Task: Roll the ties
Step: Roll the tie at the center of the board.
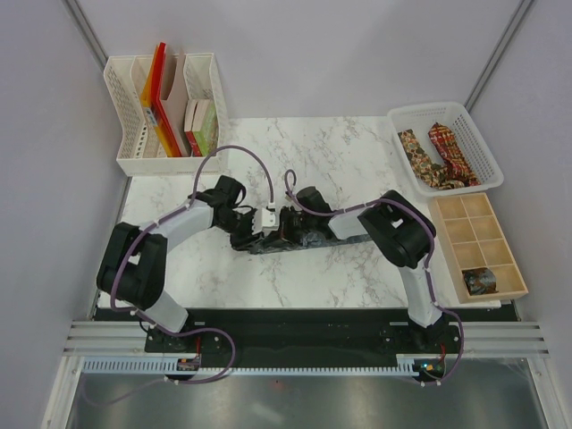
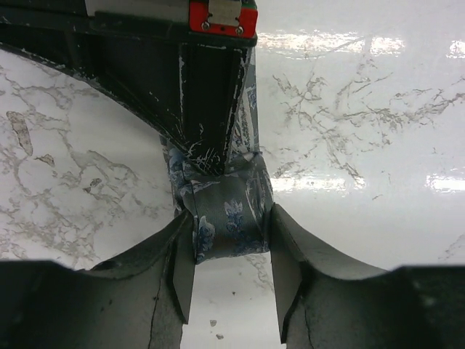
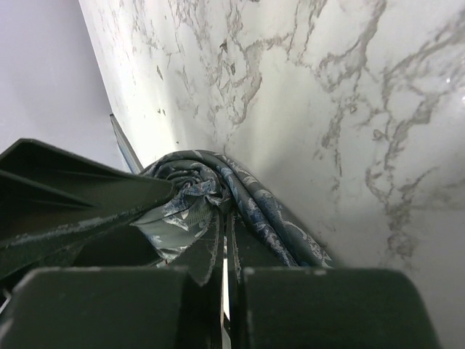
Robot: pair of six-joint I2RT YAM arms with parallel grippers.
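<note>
A dark grey-green tie [image 2: 225,203] with small blue motifs is wound into a tight roll at the middle of the marble table [image 1: 340,161]. My left gripper [image 2: 231,222] is shut on the roll, one finger pressing each side. My right gripper [image 3: 225,218] comes from the opposite side. Its fingers are shut together at the roll's edge. A brown-gold tie [image 1: 413,147] and a red tie [image 1: 447,143] lie loose in the white basket [image 1: 483,143] at the back right.
A wooden compartment box [image 1: 460,234] stands at the right edge, with one rolled tie [image 1: 478,280] in a near compartment. A white file rack [image 1: 134,161] with coloured books and folders stands at the back left. Grey walls enclose the table.
</note>
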